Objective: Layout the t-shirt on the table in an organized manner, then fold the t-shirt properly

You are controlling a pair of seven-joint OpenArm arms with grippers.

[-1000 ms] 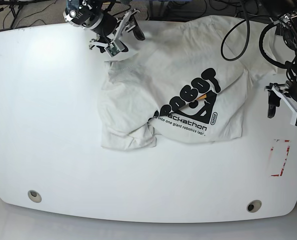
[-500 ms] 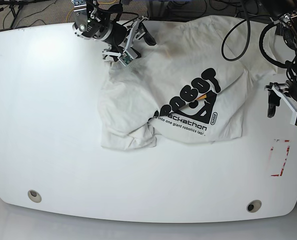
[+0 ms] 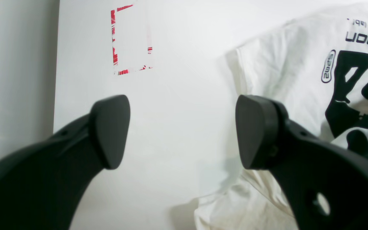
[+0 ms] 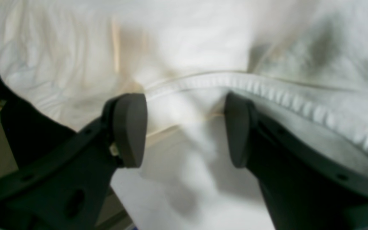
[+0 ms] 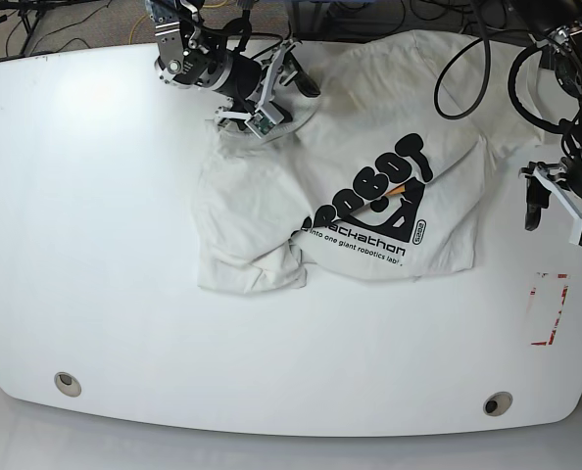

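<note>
The white t-shirt (image 5: 369,166) lies crumpled on the table (image 5: 105,245), with black lettering and a small orange mark facing up and its lower left corner bunched. My right gripper (image 5: 283,101) is open at the shirt's far left part. In the right wrist view this gripper (image 4: 184,127) straddles a ribbed seam (image 4: 267,92) of the shirt, and cloth lies between the pads without being pinched. My left gripper (image 5: 557,220) hovers open over bare table just right of the shirt. In the left wrist view nothing sits between this gripper's (image 3: 182,131) pads, and the shirt's edge (image 3: 267,64) lies beside the right pad.
A red tape rectangle (image 5: 549,308) marks the table near its right edge, also visible as a tape rectangle (image 3: 129,38) ahead of the left gripper. Two round holes (image 5: 68,383) (image 5: 498,402) sit near the front edge. Black cables (image 5: 467,78) loop above the shirt's far right part.
My right gripper has travelled rightward along the table's far side, from beside the shirt onto its upper left part. The left arm and the shirt's printed part have stayed put.
</note>
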